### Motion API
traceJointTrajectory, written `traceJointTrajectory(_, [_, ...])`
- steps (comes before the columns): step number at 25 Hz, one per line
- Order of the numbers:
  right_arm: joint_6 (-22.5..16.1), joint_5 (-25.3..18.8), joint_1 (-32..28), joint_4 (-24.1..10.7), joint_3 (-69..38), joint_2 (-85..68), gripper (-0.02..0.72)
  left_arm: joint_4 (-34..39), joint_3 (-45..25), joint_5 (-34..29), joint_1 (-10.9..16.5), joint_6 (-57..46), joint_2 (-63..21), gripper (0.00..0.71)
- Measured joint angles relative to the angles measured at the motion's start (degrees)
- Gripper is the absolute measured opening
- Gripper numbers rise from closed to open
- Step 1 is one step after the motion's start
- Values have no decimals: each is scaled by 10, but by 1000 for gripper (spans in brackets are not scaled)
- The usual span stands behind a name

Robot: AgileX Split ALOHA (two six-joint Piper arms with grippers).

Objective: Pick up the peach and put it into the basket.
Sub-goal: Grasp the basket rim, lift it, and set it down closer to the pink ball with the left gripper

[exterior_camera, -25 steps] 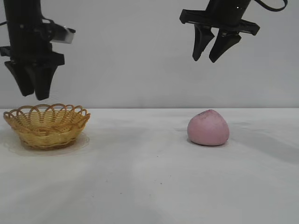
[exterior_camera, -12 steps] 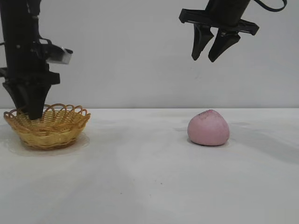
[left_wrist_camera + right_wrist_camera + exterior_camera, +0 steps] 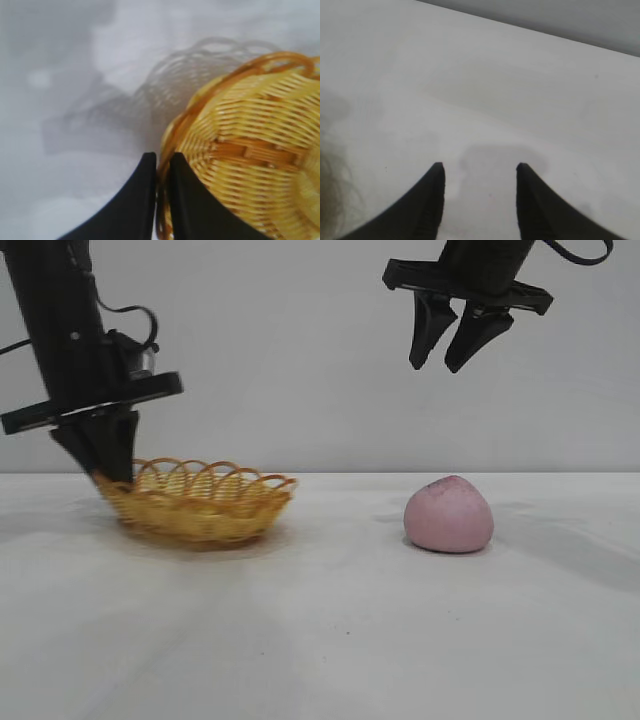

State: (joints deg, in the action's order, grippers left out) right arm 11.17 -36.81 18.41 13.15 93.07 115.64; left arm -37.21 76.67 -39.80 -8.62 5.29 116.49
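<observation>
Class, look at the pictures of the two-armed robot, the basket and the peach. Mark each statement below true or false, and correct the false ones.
1. The left gripper is shut on the rim of the basket. True.
2. The peach lies inside the basket. False: it sits on the table, apart from the basket.
3. The right gripper hangs open above the peach. True.
4. The right gripper holds the peach. False: it holds nothing.
</observation>
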Motion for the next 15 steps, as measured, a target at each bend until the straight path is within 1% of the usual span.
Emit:
traceJointTrajectory(2, [0,0,0,2,0,0,318,-61,-70,46,-1,40,-30,0])
traceJointTrajectory(3, [0,0,0,3,0,0,318,-98,-98,58,-1,66,-41,0])
traceJointTrajectory(5, [0,0,0,7,0,0,318,-155,-130,74,-2,112,-51,0])
traceJointTrajectory(8, [0,1,0,13,0,0,318,-184,-138,77,-9,142,-53,0])
traceJointTrajectory(11, [1,1,0,17,0,0,318,-194,-138,91,-27,146,-53,0])
traceJointTrajectory(15, [2,0,0,18,0,0,318,-202,-142,100,-39,147,-53,0])
